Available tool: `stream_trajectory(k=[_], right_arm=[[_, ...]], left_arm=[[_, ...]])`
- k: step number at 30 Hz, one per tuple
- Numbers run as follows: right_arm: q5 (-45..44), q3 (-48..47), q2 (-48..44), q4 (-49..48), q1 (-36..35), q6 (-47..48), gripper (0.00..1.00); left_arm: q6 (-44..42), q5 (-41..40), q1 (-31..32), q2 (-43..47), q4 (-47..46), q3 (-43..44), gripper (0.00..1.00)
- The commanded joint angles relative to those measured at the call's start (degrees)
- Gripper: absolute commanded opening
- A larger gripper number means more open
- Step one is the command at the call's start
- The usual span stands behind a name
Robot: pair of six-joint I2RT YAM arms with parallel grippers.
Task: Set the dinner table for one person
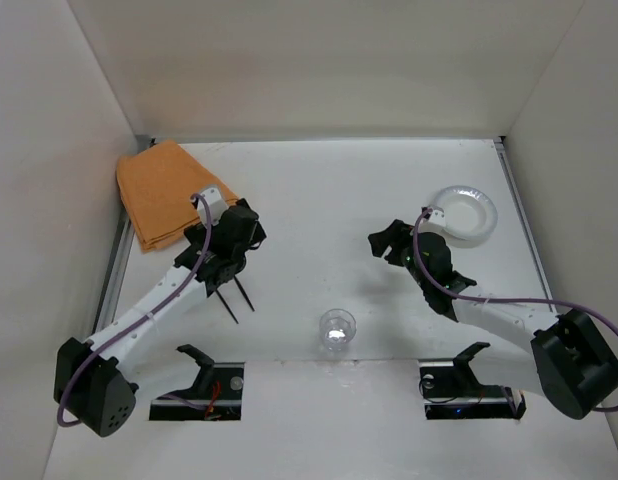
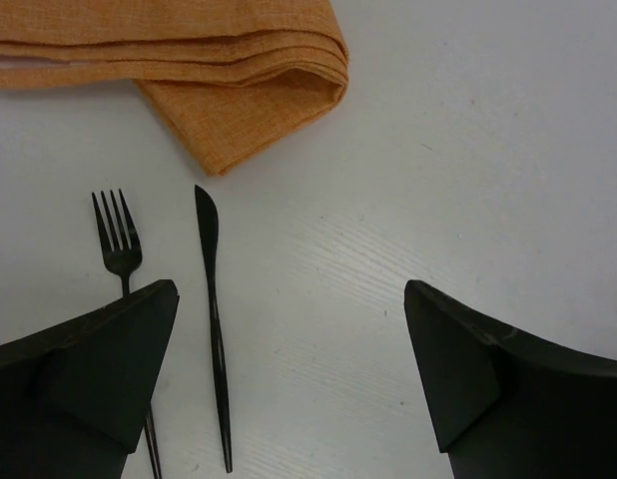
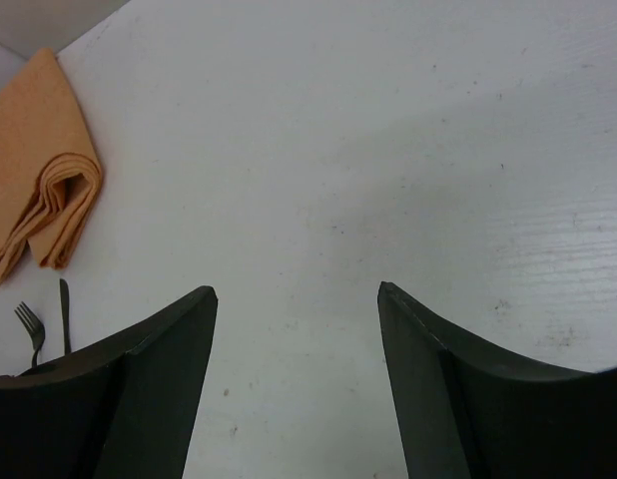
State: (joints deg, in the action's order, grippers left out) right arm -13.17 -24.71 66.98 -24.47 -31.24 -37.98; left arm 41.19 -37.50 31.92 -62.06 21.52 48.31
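Observation:
The dinner table (image 1: 329, 190) is a white tabletop edged by white walls. A folded orange placemat (image 1: 164, 195) lies at the far left. A black fork (image 2: 119, 244) and a black knife (image 2: 214, 309) lie side by side on the table, tips toward the placemat (image 2: 239, 90). My left gripper (image 1: 227, 250) hovers open and empty over them; in the left wrist view (image 2: 289, 299) the knife lies just inside its left finger. My right gripper (image 1: 387, 240) is open and empty above bare table (image 3: 297, 291), left of a white plate (image 1: 465, 213). A clear glass (image 1: 337, 330) stands near the front middle.
White walls close in the table on the left, back and right. The arm bases and their mounts (image 1: 459, 385) sit at the near edge. The right wrist view shows the placemat (image 3: 39, 170), fork (image 3: 31, 324) and knife (image 3: 65, 314) far off to the left.

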Motion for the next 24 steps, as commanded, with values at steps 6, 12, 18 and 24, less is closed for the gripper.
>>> stream_trajectory(k=[6, 12, 18, 24], right_arm=[[-0.46, -2.27, -1.15, -1.9, -0.53, 0.27, 0.69], [-0.37, -2.71, -0.63, -1.9, -1.14, 0.71, 0.48], [-0.28, -4.38, 0.51, -0.23, -2.63, 2.03, 0.21], [-0.89, -4.3, -0.01, -0.49, -3.69, 2.56, 0.26]], left_arm=[[-1.46, 0.49, 0.91, 4.76, -4.55, -1.82, 1.0], [-1.28, -0.12, -2.08, 2.65, -3.94, -1.47, 1.0], [0.03, 3.81, -7.86, 2.3, -7.96, -3.83, 1.0], [-0.58, 4.98, -12.88, 2.04, -16.59, -6.48, 0.24]])
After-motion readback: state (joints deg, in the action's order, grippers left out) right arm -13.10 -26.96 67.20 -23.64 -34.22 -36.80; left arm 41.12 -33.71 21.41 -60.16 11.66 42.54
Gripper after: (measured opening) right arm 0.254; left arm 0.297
